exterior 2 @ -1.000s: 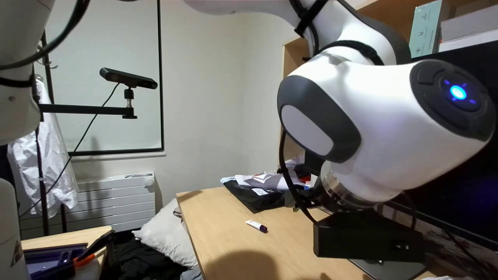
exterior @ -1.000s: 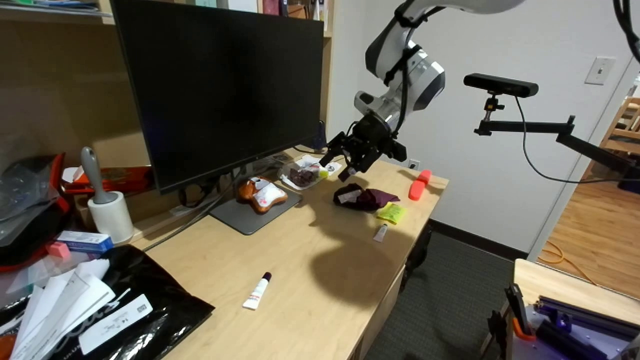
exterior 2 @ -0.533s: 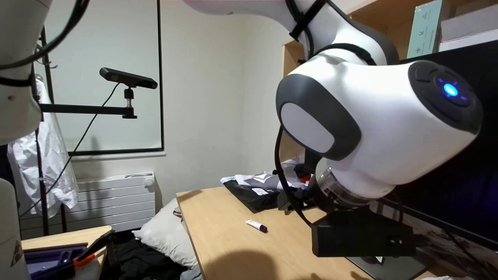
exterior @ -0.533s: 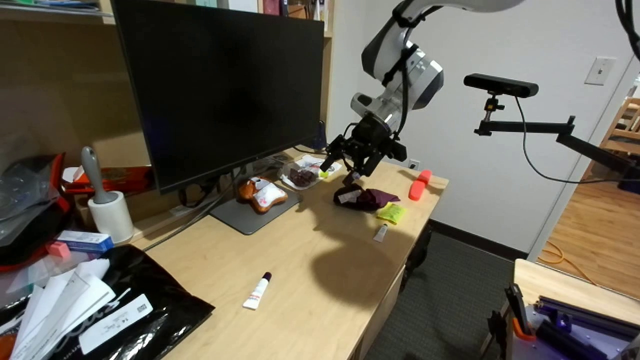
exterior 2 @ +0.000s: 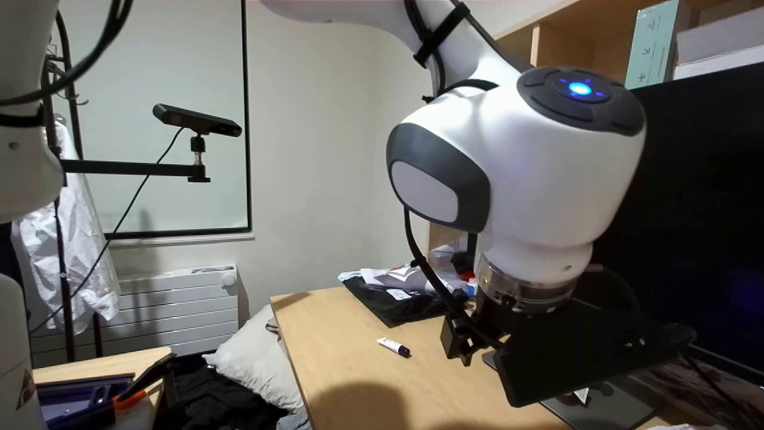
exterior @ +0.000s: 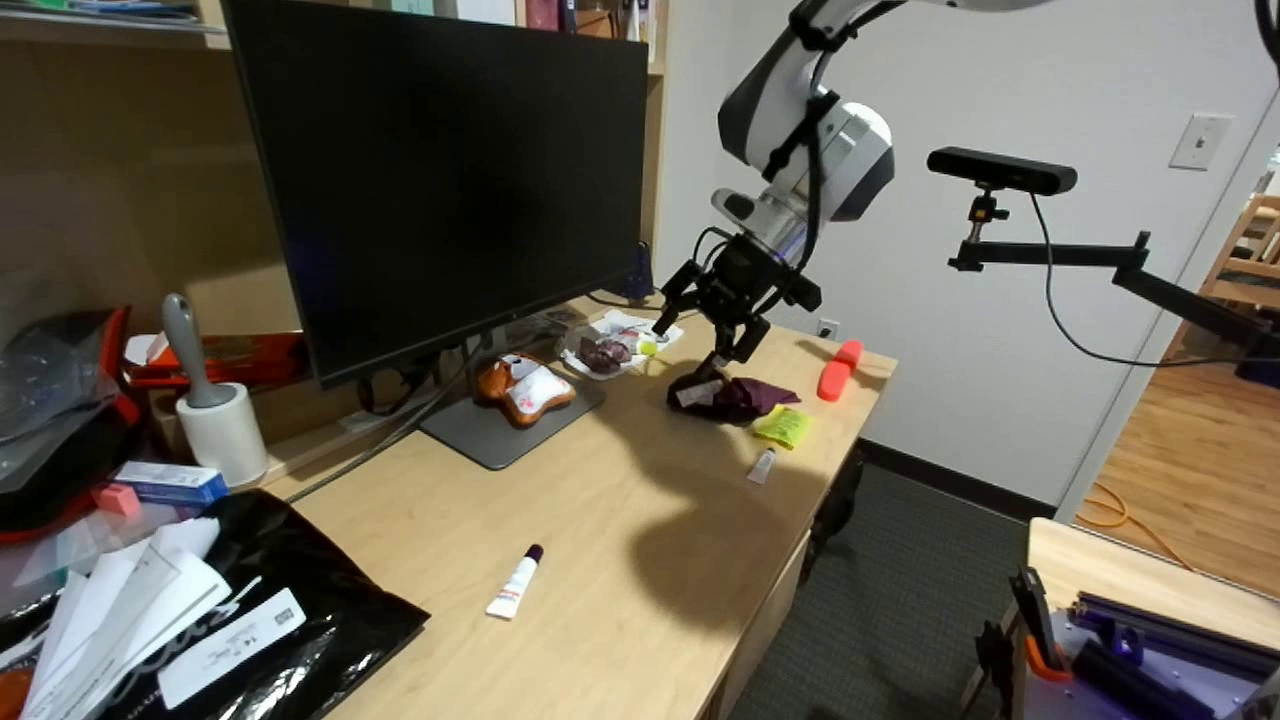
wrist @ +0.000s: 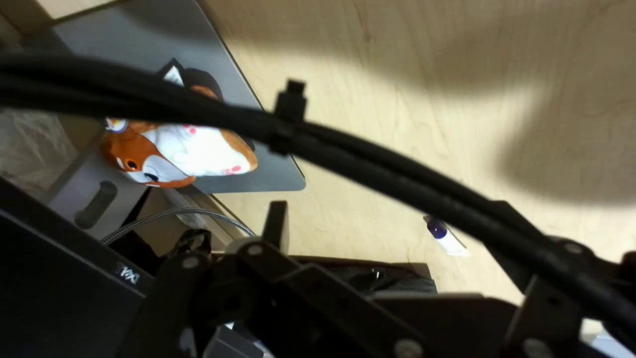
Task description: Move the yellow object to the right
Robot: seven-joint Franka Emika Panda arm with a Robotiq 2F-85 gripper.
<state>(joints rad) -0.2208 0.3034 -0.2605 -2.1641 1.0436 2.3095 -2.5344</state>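
The yellow object is a flat, bright yellow packet (exterior: pixel 783 426) lying on the wooden desk (exterior: pixel 600 520) near its right edge in an exterior view. It touches or lies close beside a dark purple cloth (exterior: pixel 750 398). The packet does not show in the wrist view or in the exterior view where the arm's wrist fills much of the picture. My gripper (exterior: pixel 690 345) hangs above the desk, up and left of the packet in that picture. In the wrist view my gripper (wrist: pixel 390 214) is open, its fingers wide apart with nothing between them.
A monitor (exterior: pixel 450 170) stands at the back, with an orange-and-white plush toy (exterior: pixel 528 390) on its base. A white tube (exterior: pixel 513 585), a small tube (exterior: pixel 762 466), a red case (exterior: pixel 840 370) and a black plastic bag (exterior: pixel 330 610) lie on the desk. A cable (wrist: pixel 377 171) crosses the wrist view.
The arm's wrist has turned, and the gripper points more steeply down. It has shifted slightly right in an exterior view. The packet and the other desk things have not moved.
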